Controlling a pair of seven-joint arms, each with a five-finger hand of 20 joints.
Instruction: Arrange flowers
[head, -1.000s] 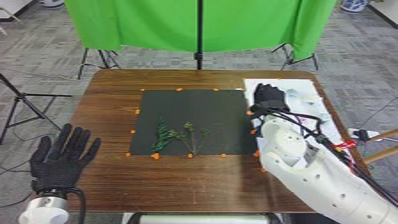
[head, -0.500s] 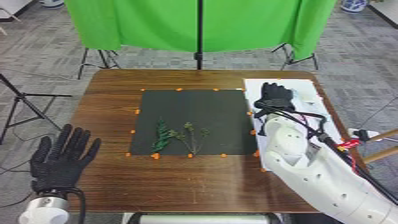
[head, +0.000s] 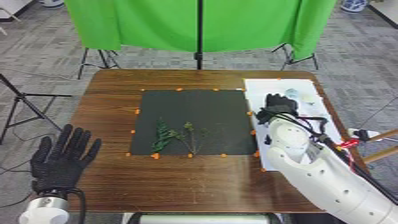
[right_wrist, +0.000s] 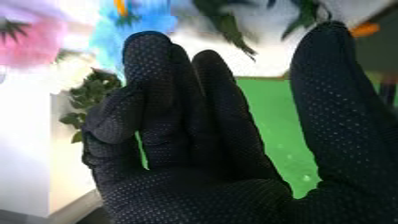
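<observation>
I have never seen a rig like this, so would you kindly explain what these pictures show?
This is a robot with two white arms, each ending in a black-gloved hand. The head view looks down on a brown table. Two green sprigs, one leafy and one thin-stemmed, lie on a dark mat. The left hand is beside them, and the right hand is over the white sheet. The right wrist view looks along that hand, with pink and blue flowers beyond. I see nothing held.
</observation>
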